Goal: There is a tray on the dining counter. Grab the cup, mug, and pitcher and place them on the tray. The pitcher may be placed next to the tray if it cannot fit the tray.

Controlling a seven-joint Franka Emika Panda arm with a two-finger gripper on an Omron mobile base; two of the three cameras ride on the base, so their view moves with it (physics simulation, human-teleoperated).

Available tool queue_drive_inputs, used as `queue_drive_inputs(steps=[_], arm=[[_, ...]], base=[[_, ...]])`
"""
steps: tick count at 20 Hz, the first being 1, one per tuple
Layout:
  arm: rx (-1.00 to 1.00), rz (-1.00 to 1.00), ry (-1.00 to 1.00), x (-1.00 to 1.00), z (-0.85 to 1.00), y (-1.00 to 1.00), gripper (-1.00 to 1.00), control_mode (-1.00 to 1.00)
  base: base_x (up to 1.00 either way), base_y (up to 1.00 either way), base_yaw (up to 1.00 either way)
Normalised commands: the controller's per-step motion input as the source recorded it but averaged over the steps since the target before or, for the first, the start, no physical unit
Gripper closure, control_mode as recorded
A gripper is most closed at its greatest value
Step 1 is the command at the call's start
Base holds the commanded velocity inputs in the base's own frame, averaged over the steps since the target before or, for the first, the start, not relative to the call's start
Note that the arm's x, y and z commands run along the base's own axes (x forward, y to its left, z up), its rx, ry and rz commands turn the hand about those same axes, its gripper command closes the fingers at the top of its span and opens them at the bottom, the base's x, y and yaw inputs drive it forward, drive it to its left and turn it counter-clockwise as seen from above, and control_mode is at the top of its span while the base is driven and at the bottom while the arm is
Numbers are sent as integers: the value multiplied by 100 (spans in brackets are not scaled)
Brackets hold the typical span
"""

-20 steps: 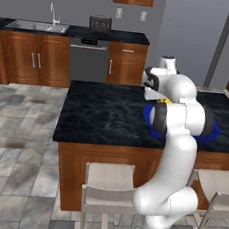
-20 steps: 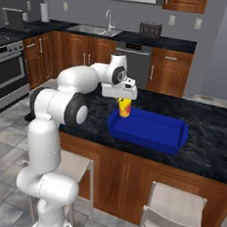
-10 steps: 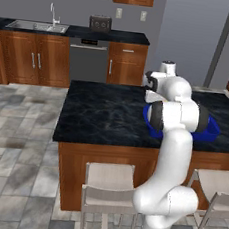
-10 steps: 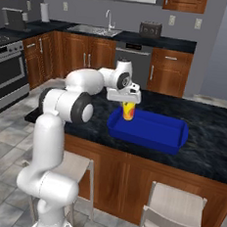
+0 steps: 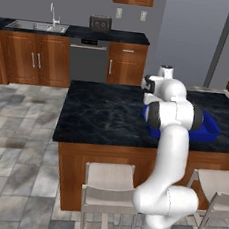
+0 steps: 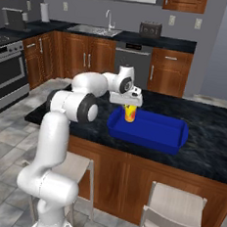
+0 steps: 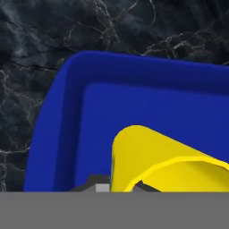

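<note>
The gripper (image 6: 130, 105) is closed on the cup (image 6: 130, 113), which is held by its rim and hangs upright below the hand. In the right base view the cup is seen over the left end of the tray (image 6: 172, 141), its yellow body with the red-orange mark set against the blue inner floor; whether its base touches the floor or is just above it cannot be told. In the hand view the cup (image 7: 165, 163) is seen from above, its open mouth toward the lower right and its tapered side running up toward the middle, with the tray (image 7: 67, 112) beneath it. A rounded corner of the tray is shown at the upper left of that view, and the cup is placed inside the rim near that corner, apart from both walls.

The tray is laid flat on the counter (image 6: 212, 130), with its long side running along the near edge, where the stools (image 6: 175, 210) are drawn up. In the left base view the tray (image 5: 211, 131) is seen partly behind the arm, toward the right end of the counter (image 5: 102, 110). The black marbled top is seen around the tray on all visible sides.

The arm is stretched forward from the base across the near edge of the counter, with the hand pointed down over the tray. The fingertips (image 7: 91, 184) are barely visible at the bottom of the hand view, pressed against the cup's rim.
</note>
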Motion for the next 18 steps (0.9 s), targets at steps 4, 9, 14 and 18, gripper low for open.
queue_drive_inputs(steps=[4, 9, 14, 18], arm=[[1, 0, 0, 23, -28, -2, 100, -100], [1, 0, 0, 11, -33, 0, 100, -100], [0, 0, 0, 12, -25, 0, -100, -100], [0, 0, 0, 2, -8, -1, -100, -100]], base=[[0, 0, 0], [0, 0, 0], [0, 0, 0], [0, 0, 0]])
